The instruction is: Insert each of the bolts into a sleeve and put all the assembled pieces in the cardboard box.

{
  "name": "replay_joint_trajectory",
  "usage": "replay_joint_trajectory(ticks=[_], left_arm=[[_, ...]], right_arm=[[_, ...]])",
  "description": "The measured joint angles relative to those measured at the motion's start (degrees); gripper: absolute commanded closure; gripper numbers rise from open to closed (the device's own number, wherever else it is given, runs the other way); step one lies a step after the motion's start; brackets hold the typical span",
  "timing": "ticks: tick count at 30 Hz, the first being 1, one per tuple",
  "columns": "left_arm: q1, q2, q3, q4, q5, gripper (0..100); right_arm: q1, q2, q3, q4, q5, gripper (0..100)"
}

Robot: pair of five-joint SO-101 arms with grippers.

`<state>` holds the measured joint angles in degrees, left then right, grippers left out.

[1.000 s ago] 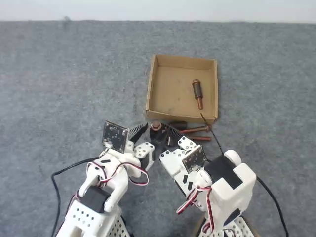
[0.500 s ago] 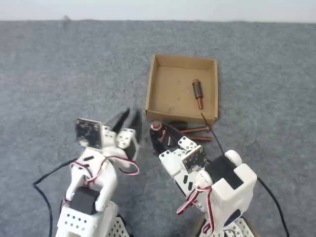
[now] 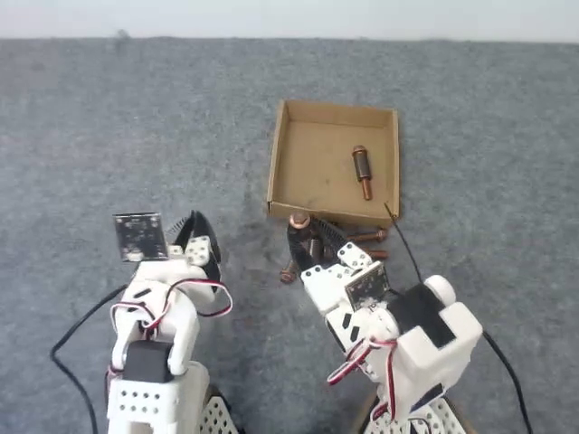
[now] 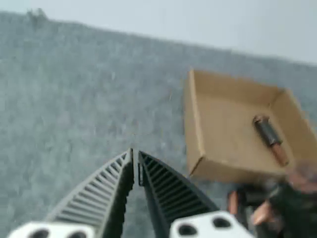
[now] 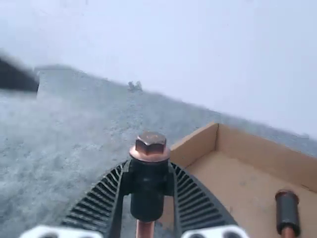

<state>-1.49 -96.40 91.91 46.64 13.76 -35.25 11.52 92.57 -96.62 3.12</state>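
Note:
My right gripper (image 3: 302, 240) is shut on a black sleeve with a copper bolt (image 3: 298, 222) through it, held just in front of the cardboard box (image 3: 279, 154). In the right wrist view the bolt head (image 5: 150, 146) stands above the sleeve (image 5: 147, 191) between the shut gripper (image 5: 148, 171), with the box (image 5: 247, 153) behind. One assembled piece (image 3: 363, 172) lies inside the box. My left gripper (image 3: 194, 222) is shut on nothing, well to the left of the box. The left wrist view shows that gripper (image 4: 135, 157), the box (image 4: 198, 124) and the piece (image 4: 270, 138) in it.
Two loose copper bolts (image 3: 369, 237) lie on the grey carpet against the box's near wall, beside my right gripper. A thin black wire (image 3: 403, 237) runs from the box corner to the right arm. Open carpet stretches to the left and far side.
The left arm has pulled back to the left, away from the piece, and its gripper has shut. The right gripper keeps the bolt and sleeve and has shifted slightly toward the box.

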Motion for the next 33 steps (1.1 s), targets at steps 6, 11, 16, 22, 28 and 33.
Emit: replay_joint_trajectory(ticks=[6,11,16,22,28,33], left_arm=[[0.09,0.00,5.54,0.44,-9.85,99],[-4.84,-0.18,5.54,0.79,-10.64,99],[-11.16,-0.18,5.54,5.36,-10.81,99],[-13.01,-0.18,5.54,6.77,-11.08,99],[-13.01,-0.18,5.54,8.26,-11.08,99],[-13.01,-0.18,5.54,8.53,-11.08,99]], right_arm=[[0.62,-3.96,0.62,4.84,0.00,99.2],[0.70,-9.05,2.29,10.37,1.85,99.2],[0.79,-16.62,2.29,18.64,6.33,99.2],[0.79,-29.45,2.29,35.52,6.59,99.2],[1.23,-47.91,2.29,58.81,6.68,99.2],[2.73,-65.93,2.55,79.38,6.51,99.2]])
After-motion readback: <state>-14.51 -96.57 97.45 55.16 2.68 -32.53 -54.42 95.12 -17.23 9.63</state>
